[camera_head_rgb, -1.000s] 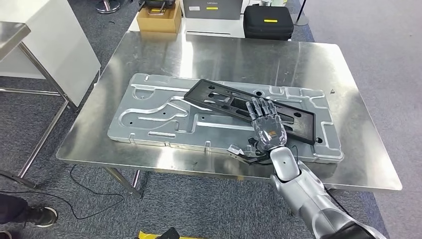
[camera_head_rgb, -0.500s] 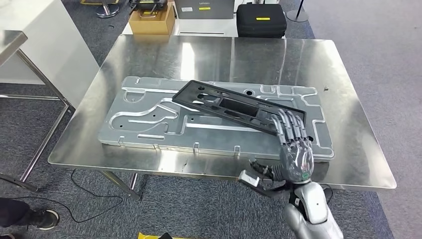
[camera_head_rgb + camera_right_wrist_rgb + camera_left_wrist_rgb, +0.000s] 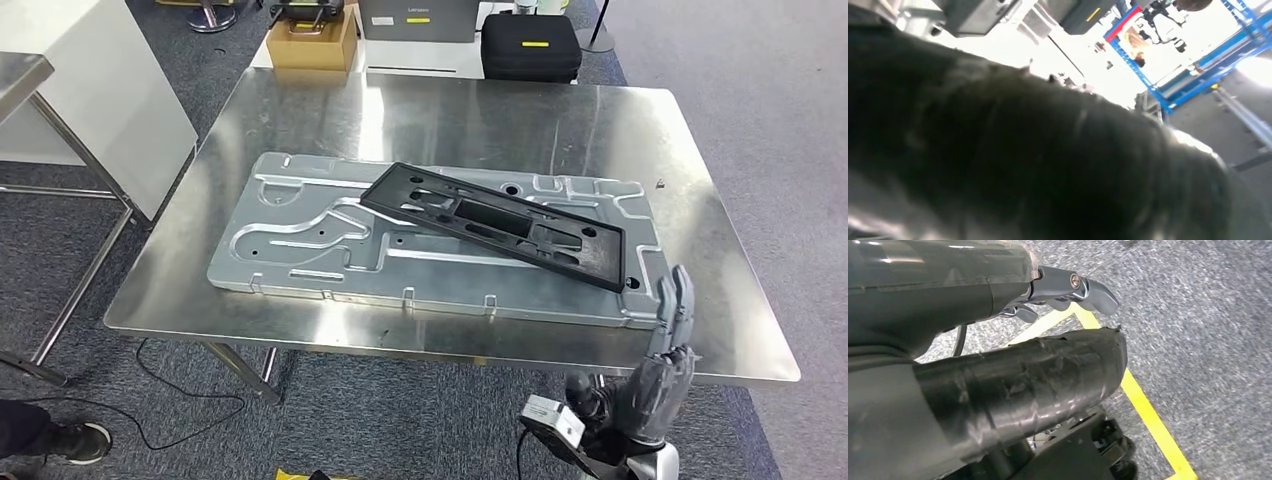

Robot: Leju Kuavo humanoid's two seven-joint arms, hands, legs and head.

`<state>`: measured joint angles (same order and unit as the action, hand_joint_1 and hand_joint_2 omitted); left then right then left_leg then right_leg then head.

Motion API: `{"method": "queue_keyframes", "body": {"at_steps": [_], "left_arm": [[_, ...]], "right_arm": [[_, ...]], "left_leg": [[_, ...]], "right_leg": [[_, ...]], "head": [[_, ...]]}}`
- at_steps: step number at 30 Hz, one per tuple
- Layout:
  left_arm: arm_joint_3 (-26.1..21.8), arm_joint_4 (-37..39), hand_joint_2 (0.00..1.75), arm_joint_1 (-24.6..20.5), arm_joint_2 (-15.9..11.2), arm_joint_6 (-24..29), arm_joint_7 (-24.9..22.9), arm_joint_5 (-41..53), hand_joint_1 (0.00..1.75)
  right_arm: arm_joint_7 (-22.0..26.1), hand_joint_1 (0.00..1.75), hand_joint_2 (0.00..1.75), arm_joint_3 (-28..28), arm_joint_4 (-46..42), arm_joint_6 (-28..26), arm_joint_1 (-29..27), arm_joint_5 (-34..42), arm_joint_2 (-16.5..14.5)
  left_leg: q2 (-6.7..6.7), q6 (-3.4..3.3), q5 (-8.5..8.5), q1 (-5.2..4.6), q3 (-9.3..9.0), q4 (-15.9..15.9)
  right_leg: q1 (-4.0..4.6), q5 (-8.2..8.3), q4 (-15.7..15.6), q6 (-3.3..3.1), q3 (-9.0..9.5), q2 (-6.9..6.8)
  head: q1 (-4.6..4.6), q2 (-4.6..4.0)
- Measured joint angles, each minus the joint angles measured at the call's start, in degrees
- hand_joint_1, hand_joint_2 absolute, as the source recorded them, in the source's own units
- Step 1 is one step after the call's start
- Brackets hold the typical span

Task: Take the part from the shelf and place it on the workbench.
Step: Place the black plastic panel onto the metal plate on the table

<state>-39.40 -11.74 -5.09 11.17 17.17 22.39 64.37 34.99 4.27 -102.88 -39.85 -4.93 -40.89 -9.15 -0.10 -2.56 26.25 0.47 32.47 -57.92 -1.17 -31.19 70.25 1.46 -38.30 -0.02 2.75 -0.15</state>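
In the head view, the flat black rectangular plastic frame part (image 3: 497, 223) rests on the grey stamped metal panel (image 3: 300, 240) atop the steel workbench (image 3: 450, 110); your right hand (image 3: 662, 378) points up, empty, fingers apart, at the front edge. Lower it clear of the rim. In the left wrist view, the left hand (image 3: 1068, 287) points at carpet, fingers open and empty.

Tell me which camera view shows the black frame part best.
The head view. There the black frame part lies whole and sharp, resting at an angle on the grey metal panel on the workbench. The left wrist view looks at carpet floor; the right wrist view is a dark blur.
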Motion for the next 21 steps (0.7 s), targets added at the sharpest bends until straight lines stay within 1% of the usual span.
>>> {"method": "queue_keyframes", "body": {"at_steps": [1, 2, 3, 4, 5, 6, 7, 8, 9, 11, 12, 13, 14, 15, 16, 17, 18, 19, 21], "left_arm": [[-0.11, 0.00, 0.00, 0.04, 0.00, 0.14, -0.07, -0.01, 0.00], [-0.22, 0.00, 0.00, 0.05, 0.00, 0.32, -0.12, -0.01, 0.00], [-0.33, 0.00, 0.00, 0.06, 0.00, 0.50, -0.15, 0.01, 0.00], [-0.44, 0.00, 0.00, 0.07, 0.00, 0.68, -0.16, 0.02, 0.00], [-0.55, 0.00, 0.00, 0.09, 0.00, 0.82, -0.18, 0.04, 0.00], [-0.63, 0.00, 0.00, 0.12, 0.00, 0.90, -0.18, 0.06, 0.00], [-0.70, 0.00, 0.00, 0.14, 0.00, 0.95, -0.18, 0.08, 0.00], [-0.74, 0.00, 0.00, 0.18, 0.00, 0.98, -0.17, 0.10, 0.00], [-0.78, 0.00, 0.00, 0.23, 0.00, 1.00, -0.17, 0.10, 0.00], [-0.82, 0.00, 0.00, 0.36, 0.00, 1.02, -0.15, 0.13, 0.00], [-0.85, 0.00, 0.00, 0.45, 0.00, 1.02, -0.14, 0.15, 0.00], [-0.86, 0.00, 0.00, 0.55, 0.00, 1.02, -0.14, 0.16, 0.00], [-0.88, 0.00, 0.00, 0.64, 0.00, 1.02, -0.14, 0.17, 0.00], [-0.90, 0.00, 0.00, 0.69, 0.00, 1.02, -0.14, 0.17, 0.00], [-0.91, 0.00, 0.00, 0.70, 0.00, 1.02, -0.14, 0.17, 0.00], [-0.93, 0.00, 0.00, 0.66, 0.00, 1.02, -0.13, 0.17, 0.00], [-0.95, 0.00, 0.00, 0.62, 0.00, 1.02, -0.11, 0.17, 0.00], [-0.96, 0.00, 0.00, 0.62, -0.01, 1.02, -0.10, 0.17, 0.00], [-0.98, 0.00, 0.00, 0.72, -0.04, 1.02, -0.08, 0.16, 0.00]], "right_arm": [[0.09, 0.00, 0.00, -0.03, -0.32, 0.00, -0.36, 0.53, -0.20], [0.22, 0.00, 0.00, -0.05, -0.61, 0.01, -0.69, 1.03, -0.40], [0.35, 0.00, 0.00, -0.07, -0.85, 0.01, -1.06, 1.52, -0.59], [0.45, 0.00, 0.00, -0.08, -1.04, 0.01, -1.44, 1.95, -0.78], [0.51, 0.00, 0.00, -0.10, -1.16, 0.02, -1.83, 2.27, -0.96], [0.55, 0.00, 0.00, -0.11, -1.28, 0.02, -2.17, 2.56, -1.14], [0.62, 0.00, 0.00, -0.11, -1.35, 0.02, -2.43, 2.84, -1.33], [0.75, 0.00, 0.00, -0.11, -1.43, 0.02, -2.65, 3.19, -1.54], [0.90, 0.00, 0.00, -0.11, -1.49, 0.02, -2.87, 3.55, -1.77], [1.12, 0.00, 0.00, -0.11, -1.57, 0.02, -3.34, 4.05, -2.12], [1.17, 0.00, 0.00, -0.11, -1.58, 0.02, -3.58, 4.17, -2.20], [1.20, 0.00, 0.00, -0.11, -1.58, 0.02, -3.79, 4.27, -2.23], [1.25, 0.00, 0.00, -0.11, -1.58, 0.02, -3.99, 4.34, -2.25], [1.31, 0.00, 0.00, -0.11, -1.58, 0.02, -4.14, 4.43, -2.27], [1.34, 0.00, 0.00, -0.11, -1.59, 0.02, -4.24, 4.52, -2.31], [1.39, 0.00, 0.00, -0.11, -1.63, 0.02, -4.31, 4.61, -2.38], [1.46, 0.00, 0.00, -0.11, -1.71, 0.02, -4.33, 4.69, -2.45], [1.55, 0.00, 0.00, -0.11, -1.79, 0.02, -4.35, 4.80, -2.55], [1.76, 0.00, 0.00, -0.13, -1.98, 0.02, -4.48, 5.28, -2.72]], "left_leg": [[-0.01, 0.16, 0.10, 0.02, 0.02, -0.20], [-0.03, 0.40, 0.25, -0.06, 0.07, -0.48], [-0.05, 0.69, 0.33, -0.14, 0.14, -0.66], [-0.07, 1.00, 0.35, -0.23, 0.20, -0.73], [-0.08, 1.33, 0.29, -0.29, 0.23, -0.70], [-0.08, 1.65, 0.23, -0.24, 0.24, -0.62], [-0.08, 1.96, 0.54, -0.15, 0.37, -0.86], [-0.07, 2.26, 1.51, -0.05, 0.78, -1.86], [-0.07, 2.51, 3.16, 0.03, 1.63, -3.95], [-0.05, 2.87, 7.50, 0.13, 4.42, -10.99], [-0.05, 2.98, 9.01, 0.15, 5.65, -14.34], [-0.05, 3.03, 9.56, 0.15, 6.15, -16.22], [-0.05, 3.00, 8.97, 0.15, 5.51, -15.81], [-0.05, 2.91, 7.48, 0.15, 3.74, -13.17], [-0.05, 2.74, 5.69, 0.15, 1.31, -9.16], [-0.06, 2.54, 4.43, 0.08, -0.94, -5.12], [-0.08, 2.29, 3.61, -0.01, -2.45, -2.19], [-0.10, 2.06, 3.33, -0.13, -3.10, -0.66], [-0.12, 1.51, 3.02, -0.31, -2.94, -0.19]], "right_leg": [[-0.11, 1.57, -3.93, -0.04, 2.02, -0.01], [-0.06, 2.74, -7.31, -0.15, 3.74, 0.00], [0.04, 3.36, -9.58, -0.30, 4.85, 0.03], [0.19, 3.44, -10.59, -0.49, 5.27, 0.08], [0.37, 3.55, -10.64, -0.74, 5.22, 0.14], [0.34, 3.71, -10.71, -1.08, 5.16, 0.16], [0.28, 3.92, -10.86, -1.47, 5.14, 0.13], [0.18, 4.15, -11.04, -1.90, 5.08, 0.07], [0.08, 4.38, -11.20, -2.28, 4.97, -0.01], [0.19, 4.70, -11.23, -2.76, 4.51, -0.16], [0.28, 4.84, -11.20, -2.86, 4.24, -0.21], [0.36, 4.99, -11.16, -2.90, 3.99, -0.23], [0.41, 5.13, -11.10, -2.87, 3.80, -0.22], [0.42, 5.25, -11.02, -2.78, 3.66, -0.20], [0.42, 5.35, -10.92, -2.67, 3.58, -0.17], [0.50, 5.46, -10.79, -2.48, 3.48, -0.16], [0.58, 5.58, -10.67, -2.25, 3.39, -0.15], [0.65, 5.75, -10.61, -1.95, 3.30, -0.15], [0.70, 6.21, -10.72, -1.22, 3.21, -0.14]], "head": [[0.01, 0.00], [0.00, 0.00], [-0.01, 0.00], [-0.02, 0.00], [-0.04, 0.00], [-0.04, 0.00], [-0.04, 0.00], [-0.05, 0.00], [-0.07, 0.00], [-0.10, 0.00], [-0.09, 0.00], [-0.09, 0.00], [-0.09, 0.00], [-0.09, 0.00], [-0.09, 0.00], [-0.09, 0.00], [-0.09, 0.00], [-0.08, 0.00], [-0.07, 0.00]]}}
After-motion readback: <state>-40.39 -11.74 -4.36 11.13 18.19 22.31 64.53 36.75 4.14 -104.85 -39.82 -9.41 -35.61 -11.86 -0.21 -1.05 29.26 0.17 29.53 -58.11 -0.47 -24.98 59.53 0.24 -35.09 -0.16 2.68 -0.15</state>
